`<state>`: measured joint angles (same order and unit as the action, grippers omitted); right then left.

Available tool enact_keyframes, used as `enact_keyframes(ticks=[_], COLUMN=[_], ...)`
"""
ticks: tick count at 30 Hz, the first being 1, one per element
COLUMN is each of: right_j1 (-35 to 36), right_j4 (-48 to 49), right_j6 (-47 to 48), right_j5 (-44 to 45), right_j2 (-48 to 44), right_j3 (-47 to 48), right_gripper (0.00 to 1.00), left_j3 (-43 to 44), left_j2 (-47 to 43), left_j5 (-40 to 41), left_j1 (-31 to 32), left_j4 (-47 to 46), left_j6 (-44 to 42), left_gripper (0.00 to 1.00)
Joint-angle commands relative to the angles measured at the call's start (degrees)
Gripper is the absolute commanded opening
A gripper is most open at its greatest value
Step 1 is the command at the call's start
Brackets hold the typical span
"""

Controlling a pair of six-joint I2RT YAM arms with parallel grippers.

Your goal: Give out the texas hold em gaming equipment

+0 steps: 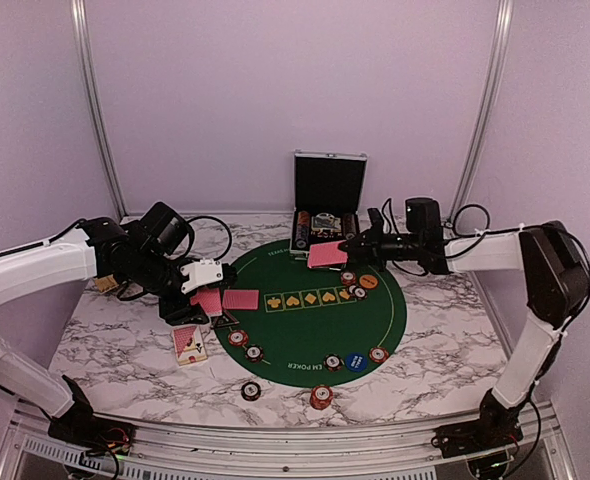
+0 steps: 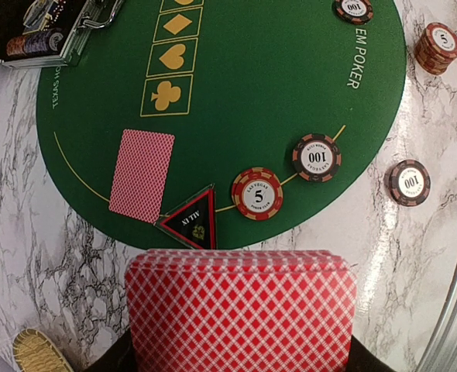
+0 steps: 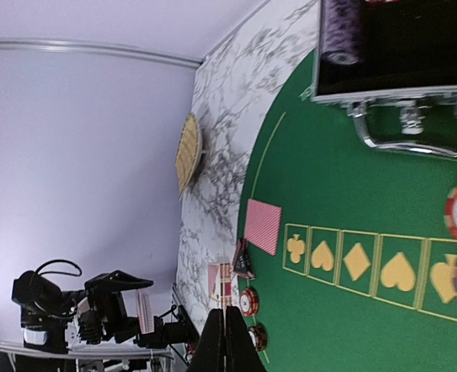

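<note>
Two grips: left jaws are clamping the red-backed deck point(image 2: 240, 310) between them; right jaws are pinching one card point(image 1: 327, 254).

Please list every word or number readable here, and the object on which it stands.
"EM POKER": round green felt mat
"TEXAS": same mat's edge
"ALL IN": dark triangular token
"5": red-and-white round chip
"100": dark round chip beside it
"100": dark round chip off the mat
"100": dark round chip, cut off at top
"5": red chip stack
Rim lettering: too small.

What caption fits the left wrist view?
Left hand grips a red-backed deck; one card lies on the green mat.
</note>
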<state>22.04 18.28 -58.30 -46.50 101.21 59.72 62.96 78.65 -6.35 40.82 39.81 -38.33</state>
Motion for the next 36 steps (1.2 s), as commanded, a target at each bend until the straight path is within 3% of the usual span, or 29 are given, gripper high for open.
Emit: enact_keyframes(ticks=[1, 12, 36], right_j1=[-7.7, -18.5, -21.2], right_j4=[-8.6, -14.3, -21.5], right_j6=[7.9, 15.3, 22.4], right_j5=[4.7, 11.4, 21.9], right_j2=[-2.6, -1.9, 5.6], right_j3=[-2.2, -5.6, -1.2], right_gripper=[0.00, 0.00, 0.00], left_j3=[0.9, 1.1, 0.8], left_j2=[-1.2, -1.0, -1.1], left_j5=[0.2, 0.0, -0.2], left_j1=[-0.2, -0.2, -0.2], left_j4=[0.5, 0.5, 0.6], left_j6=[0.0, 0.1, 0.1], left_gripper=[0.00, 0.00, 0.00])
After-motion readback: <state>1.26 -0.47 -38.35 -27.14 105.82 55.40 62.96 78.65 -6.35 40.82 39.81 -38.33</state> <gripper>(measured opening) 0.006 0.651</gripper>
